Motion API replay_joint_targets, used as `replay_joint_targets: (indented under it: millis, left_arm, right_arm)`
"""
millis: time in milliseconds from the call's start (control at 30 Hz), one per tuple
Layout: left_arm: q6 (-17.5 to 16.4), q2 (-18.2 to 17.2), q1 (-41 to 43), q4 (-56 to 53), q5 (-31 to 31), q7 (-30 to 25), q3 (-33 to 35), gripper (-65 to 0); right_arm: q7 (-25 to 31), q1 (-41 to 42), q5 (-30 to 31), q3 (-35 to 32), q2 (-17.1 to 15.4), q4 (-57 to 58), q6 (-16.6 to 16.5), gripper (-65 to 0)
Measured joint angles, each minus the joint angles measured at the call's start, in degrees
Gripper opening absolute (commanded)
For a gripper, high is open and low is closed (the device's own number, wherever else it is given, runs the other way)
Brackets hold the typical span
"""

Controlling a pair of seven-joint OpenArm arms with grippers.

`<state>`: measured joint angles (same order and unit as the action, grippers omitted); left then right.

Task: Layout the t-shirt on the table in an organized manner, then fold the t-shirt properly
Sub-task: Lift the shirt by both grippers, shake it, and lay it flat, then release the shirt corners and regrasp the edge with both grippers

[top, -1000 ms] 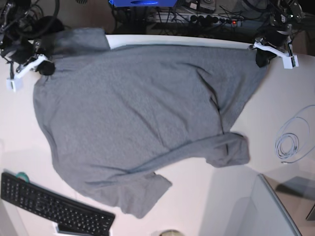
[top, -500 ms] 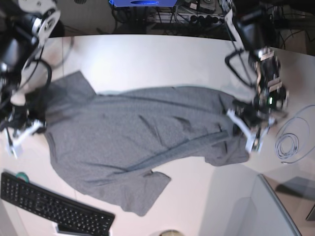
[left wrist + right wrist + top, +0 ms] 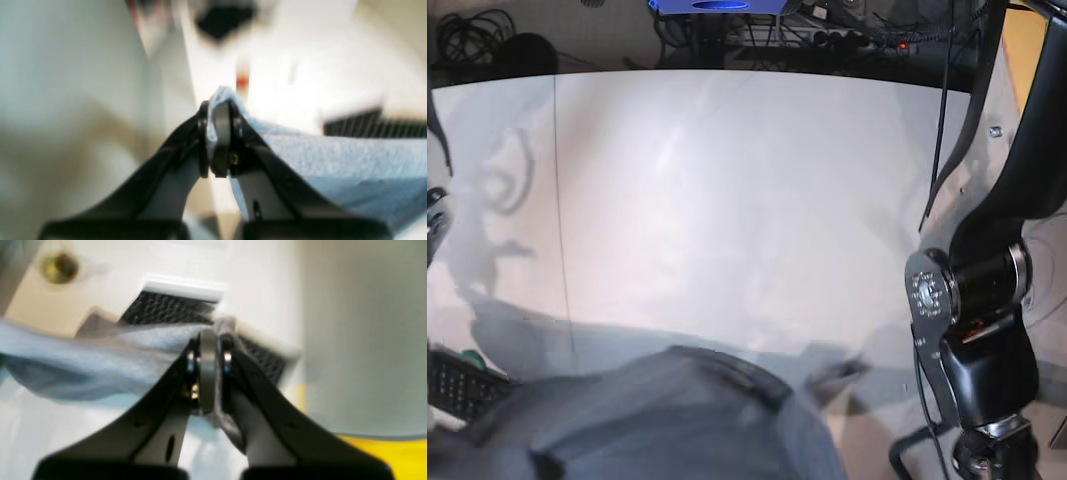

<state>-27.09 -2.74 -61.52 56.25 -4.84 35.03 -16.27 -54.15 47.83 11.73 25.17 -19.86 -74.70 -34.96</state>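
Right tool [image 3: 208, 373] clamped tight on t-shirt [image 3: 657, 420] edge. Shirt, spread flat second ago, now lifted, bunched at 6 o'clock; bench [image 3: 727, 200] mostly bare. Left tool [image 3: 218, 140] likewise pinching cloth. Judging: mid-fling, re-laying shirt flat.

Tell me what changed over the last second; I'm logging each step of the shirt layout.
The heather-grey knit t-shirt was lifted off the large white tabletop into the air, where it now bunches low in the base view. Both arms swept along with it. Unchanged: the left claw and right claw stay clamped on fabric, and the black keyboard has not moved.
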Motion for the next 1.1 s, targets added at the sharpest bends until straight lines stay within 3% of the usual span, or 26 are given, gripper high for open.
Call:
replay_joint_targets:
  millis: [100,200,333,400,467,567,667,833,1000,1100]
  left_arm:
    - [1.6,-0.2,3.3,16.5,5.0,6.8,0.0,-65.0]
    - [2.0,-1.4,15.0,33.5,6.7,11.3,0.0,-65.0]
    - [2.0,-0.8,35.8,44.6,6.1,14.0,0.1,-65.0]
    - [2.1,-0.7,45.4,46.5,6.1,13.8,0.0,-65.0]
    - [2.1,-0.4,52.9,46.4,6.3,10.9,-2.6,-65.0]
    - [2.5,-0.6,63.4,44.2,5.5,2.2,-5.6,-65.0]
    - [2.7,-1.0,68.3,37.0,5.0,-2.0,-6.3,-65.0]
    - [2.3,-0.6,73.3,29.1,5.6,-10.1,-6.0,-65.0]
    - [2.3,-0.6,77.4,29.0,6.2,-11.5,-6.2,-65.0]
    - [2.3,-0.5,78.9,29.3,6.4,-12.1,-6.1,-65.0]
  right_arm:
    - [-3.6,-0.3,1.3,0.6,-1.8,-15.1,-0.2,-64.8]
    - [-7.2,-8.5,2.2,2.9,-1.5,-27.1,-0.2,-64.8]
    - [-8.6,-25.0,0.4,3.2,3.7,-29.6,-0.4,-64.8]
    - [-5.0,-33.0,0.8,3.2,6.0,-29.6,-0.5,-64.8]
    - [-0.6,-39.5,-0.1,3.5,8.9,-29.0,-0.1,-64.8]
    - [4.2,-48.9,0.7,3.3,14.0,-25.2,-0.5,-64.8]
    - [8.1,-54.9,0.1,3.2,16.9,-18.1,-0.6,-64.8]
    - [14.8,-59.2,-0.1,3.4,17.0,-10.2,0.0,-64.8]
    - [14.5,-61.0,0.0,3.6,16.7,-9.4,0.0,-64.8]
    - [14.6,-60.2,0.4,7.9,16.9,-9.4,0.0,-64.8]
